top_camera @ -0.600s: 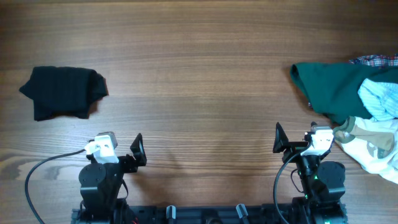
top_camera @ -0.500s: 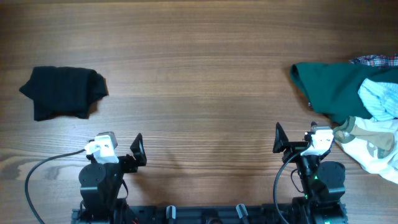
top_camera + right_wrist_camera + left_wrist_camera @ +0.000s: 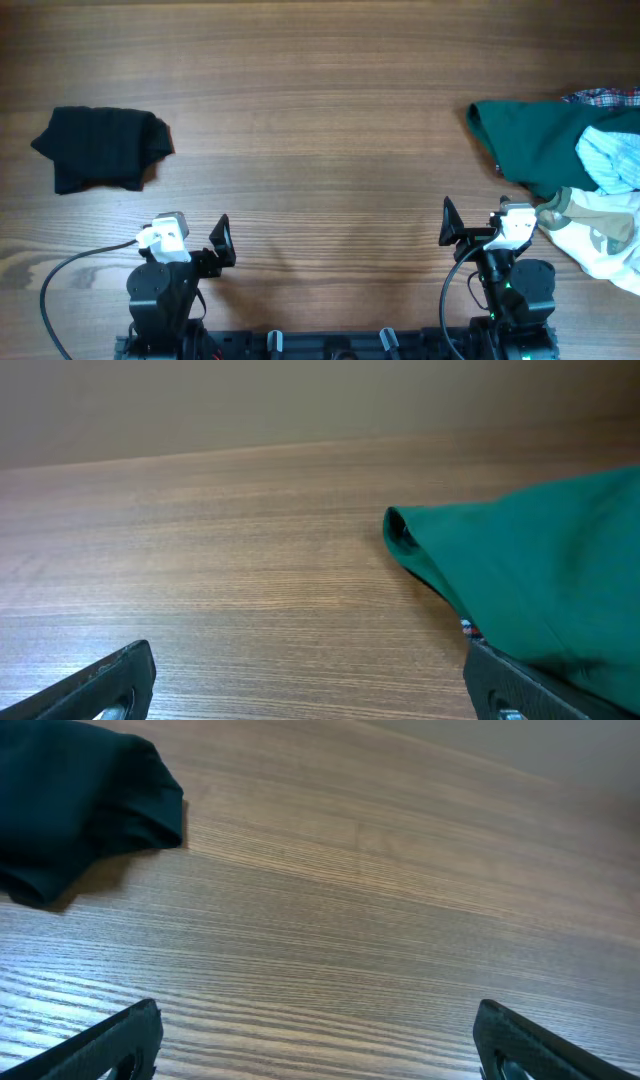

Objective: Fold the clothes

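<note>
Table: brown wood (image 3: 330, 120), with a wide bare middle between my two arms.
Black cloth: a dark bundle (image 3: 100, 148) far on my left side. It looks folded up already - that is my guess.
Pile: on my right side, the rest of the clothes lie on top of each other.
Green one (image 3: 535, 140): the biggest, spread flat, with its edge nearest the middle.
Blue striped one (image 3: 610, 160): it lies on top of the green one.
Plaid one (image 3: 605, 97): only a bit peeks out behind the green one.
Cream one (image 3: 600, 235): it has tan patches and lies just beside my right arm.
Left gripper (image 3: 320, 1040): fingers wide apart, holding nothing, low over bare wood.
Right gripper (image 3: 310, 680): fingers wide apart too, holding nothing, with the green edge just ahead.
What could go wrong: the clothes overlap, so I might pinch two at once and drag the whole pile.
Also: the cream one is so close to my right arm that it could catch when I move - and a grab on only one thin layer could slip.
</note>
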You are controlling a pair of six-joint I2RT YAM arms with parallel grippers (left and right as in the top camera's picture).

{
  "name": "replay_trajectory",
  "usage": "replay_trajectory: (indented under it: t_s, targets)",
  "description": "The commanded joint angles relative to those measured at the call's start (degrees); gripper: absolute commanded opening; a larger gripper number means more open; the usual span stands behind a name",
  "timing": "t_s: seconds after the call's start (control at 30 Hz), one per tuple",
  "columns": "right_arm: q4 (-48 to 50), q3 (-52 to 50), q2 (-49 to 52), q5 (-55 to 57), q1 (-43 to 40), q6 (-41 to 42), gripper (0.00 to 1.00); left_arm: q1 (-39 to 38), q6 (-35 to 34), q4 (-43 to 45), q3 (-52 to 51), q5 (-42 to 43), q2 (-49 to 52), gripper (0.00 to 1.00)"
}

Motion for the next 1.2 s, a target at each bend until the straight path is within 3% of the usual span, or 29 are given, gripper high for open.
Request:
replay_trajectory:
  t_s: [0.0, 0.17, 0.37, 0.57, 0.77, 0.93, 1.1, 1.17]
  targets:
    - [0.2, -0.2, -0.3, -1.1, -0.2, 0.6, 1.00, 0.5, 0.9, 0.2, -0.4, 0.7, -0.5, 1.00]
    - [0.5, -0.2, -0.3, -1.1, -0.2, 0.7, 1.00, 0.5, 0.0, 0.2, -0.4, 0.7, -0.5, 1.00]
    - [1.4, -0.2, -0.3, -1.1, -0.2, 2.1, 0.99, 0.5, -7.3, 0.3, -0.4, 1.5, -0.5, 1.00]
    - [3.1, -0.1, -0.3, -2.3, -0.2, 16.7, 0.99, 0.5, -10.1, 4.2, -0.4, 4.4, -0.5, 1.00]
    - [3.3, 6.2, 1.5, -9.5, -0.2, 16.5, 0.99, 0.5, -11.4, 6.4, 6.3, 6.1, 2.8, 1.00]
    - [-4.4, 19.9, 13.4, -9.4, -0.2, 16.5, 1.00, 0.5, -11.3, 4.7, 20.2, 6.0, 18.7, 1.00]
    - [-27.7, 46.7, 43.4, -8.1, -0.2, 16.5, 0.99, 0.5, -8.1, -10.6, 47.9, 6.0, 48.9, 1.00]
    - [-33.4, 55.8, 53.3, -13.7, -0.2, 16.4, 0.99, 0.5, -8.1, -16.7, 57.7, 6.0, 58.1, 1.00]
